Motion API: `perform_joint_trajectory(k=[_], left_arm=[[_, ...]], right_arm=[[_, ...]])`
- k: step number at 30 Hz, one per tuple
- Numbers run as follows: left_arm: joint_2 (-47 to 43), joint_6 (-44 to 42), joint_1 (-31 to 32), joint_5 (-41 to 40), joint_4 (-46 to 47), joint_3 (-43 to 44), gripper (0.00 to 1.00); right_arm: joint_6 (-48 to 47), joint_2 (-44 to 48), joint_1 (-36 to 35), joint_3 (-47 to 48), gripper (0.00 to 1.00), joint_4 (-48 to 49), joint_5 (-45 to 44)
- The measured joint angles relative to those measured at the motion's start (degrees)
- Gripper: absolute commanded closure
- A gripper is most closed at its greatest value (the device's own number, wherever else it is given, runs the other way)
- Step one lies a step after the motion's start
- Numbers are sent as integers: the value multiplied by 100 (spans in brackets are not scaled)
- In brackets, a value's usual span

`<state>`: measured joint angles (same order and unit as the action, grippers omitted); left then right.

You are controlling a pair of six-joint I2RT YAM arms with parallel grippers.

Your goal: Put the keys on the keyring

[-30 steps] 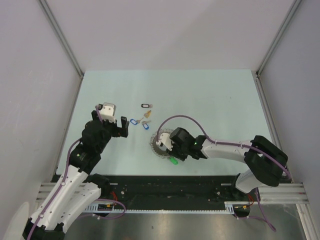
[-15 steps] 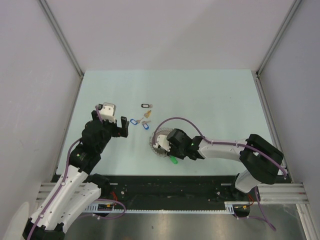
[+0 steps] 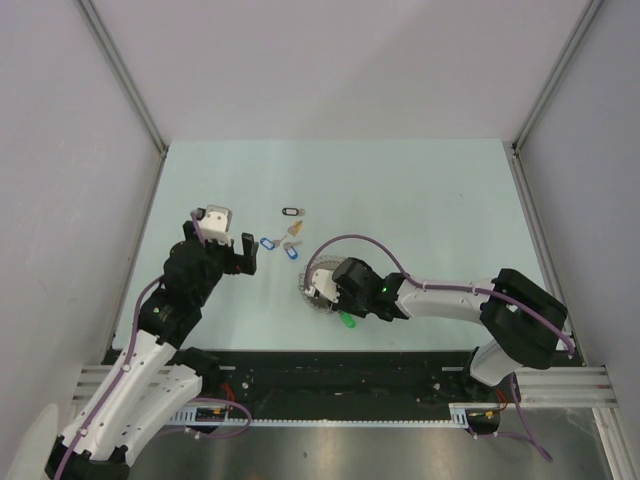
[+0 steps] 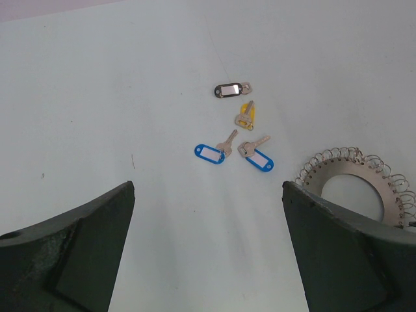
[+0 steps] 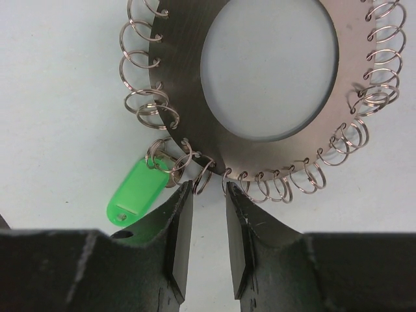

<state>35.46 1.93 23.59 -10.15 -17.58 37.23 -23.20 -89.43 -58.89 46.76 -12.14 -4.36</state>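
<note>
Right wrist view, right hand point(image 5: 203, 195): lower centre, fingers a narrow gap apart, gripping nothing.
green-tagged key point(image 5: 133, 195): lower left, against the rim coils.
keyring point(image 5: 188, 97): flat on the bench point(image 5: 52, 97), filling the upper frame.
left hand point(image 4: 208, 188): left wrist view, fingers spread wide, empty.
loose keys point(image 4: 259, 159): centre, two blue tags, one yellow, one black, left of the keyring.
</note>
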Motion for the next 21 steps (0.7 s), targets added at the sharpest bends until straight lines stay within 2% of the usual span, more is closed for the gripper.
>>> perform_joint_trajectory(k=[7, 12, 21], left_arm=[[0, 2, 0, 2, 0, 0, 0], [0, 0, 0, 4, 0, 0, 0], [0, 0, 0, 81, 0, 0, 0]], right_arm=[[0, -33, -13, 2, 69, 116, 2], [-15, -192, -13, 22, 100, 162, -33], [0, -181, -13, 50, 100, 151, -59]])
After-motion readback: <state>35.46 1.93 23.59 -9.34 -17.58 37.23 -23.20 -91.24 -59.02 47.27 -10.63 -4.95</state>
